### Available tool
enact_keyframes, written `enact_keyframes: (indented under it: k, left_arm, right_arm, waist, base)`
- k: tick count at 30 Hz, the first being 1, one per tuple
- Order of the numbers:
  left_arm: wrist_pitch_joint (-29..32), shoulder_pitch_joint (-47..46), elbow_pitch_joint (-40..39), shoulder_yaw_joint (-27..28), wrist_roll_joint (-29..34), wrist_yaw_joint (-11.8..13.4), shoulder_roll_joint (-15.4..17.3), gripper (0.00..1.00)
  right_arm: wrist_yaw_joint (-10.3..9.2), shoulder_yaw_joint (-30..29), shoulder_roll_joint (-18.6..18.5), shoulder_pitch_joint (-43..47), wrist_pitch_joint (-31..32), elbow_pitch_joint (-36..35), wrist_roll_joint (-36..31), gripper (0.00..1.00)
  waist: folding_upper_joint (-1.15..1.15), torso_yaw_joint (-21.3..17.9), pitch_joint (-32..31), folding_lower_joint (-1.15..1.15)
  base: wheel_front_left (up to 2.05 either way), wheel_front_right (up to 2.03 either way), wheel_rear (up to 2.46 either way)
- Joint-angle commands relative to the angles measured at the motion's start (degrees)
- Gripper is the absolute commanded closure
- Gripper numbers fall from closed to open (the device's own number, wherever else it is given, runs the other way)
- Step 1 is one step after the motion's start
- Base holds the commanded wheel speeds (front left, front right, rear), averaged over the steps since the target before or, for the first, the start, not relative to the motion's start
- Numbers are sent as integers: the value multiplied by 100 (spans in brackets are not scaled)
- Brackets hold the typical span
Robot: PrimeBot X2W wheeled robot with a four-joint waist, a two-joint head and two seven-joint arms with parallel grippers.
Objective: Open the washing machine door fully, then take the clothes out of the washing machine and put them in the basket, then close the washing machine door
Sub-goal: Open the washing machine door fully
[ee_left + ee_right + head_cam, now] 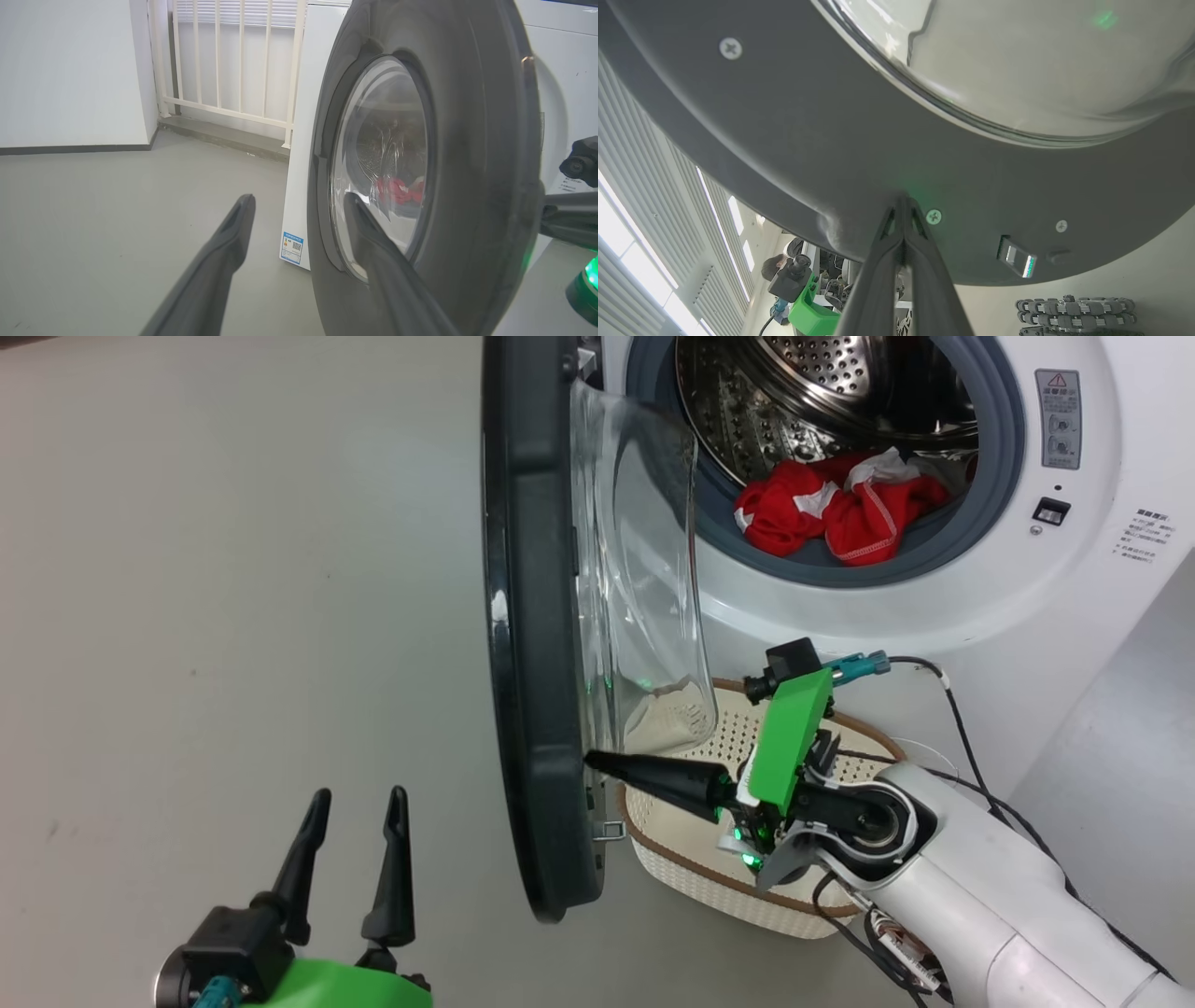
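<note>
Standing edge-on, door (pixel 527 616); glass bowl (pixel 644 588) rightward

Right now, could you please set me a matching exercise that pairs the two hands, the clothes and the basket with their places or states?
Column one:
1. left hand
2. right hand
3. red clothes
4. basket

Column two:
A. inside the round opening of the washing machine
B. shut, tips at the inner rim of the washing machine door
C. on the floor in front of the washing machine
D. open, on the door's outer side

Pairs: 1-D, 2-B, 3-A, 4-C
</note>
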Motion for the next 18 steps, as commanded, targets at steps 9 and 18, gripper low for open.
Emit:
enact_keyframes:
  k: [9, 18]
  left_arm:
    - [-45, -4, 27, 182, -31, -22, 97, 0]
    - [-45, -26, 52, 127, -33, -43, 113, 0]
  right_arm:
    - [31, -290, -140, 164, -818, -438, -778, 0]
    - [31, 332, -712, 437, -2675, -709, -3132, 0]
  waist:
    - [0, -94, -199, 0]
    - [0, -179, -284, 0]
  base:
    - [0, 0, 0]
    - [0, 0, 0]
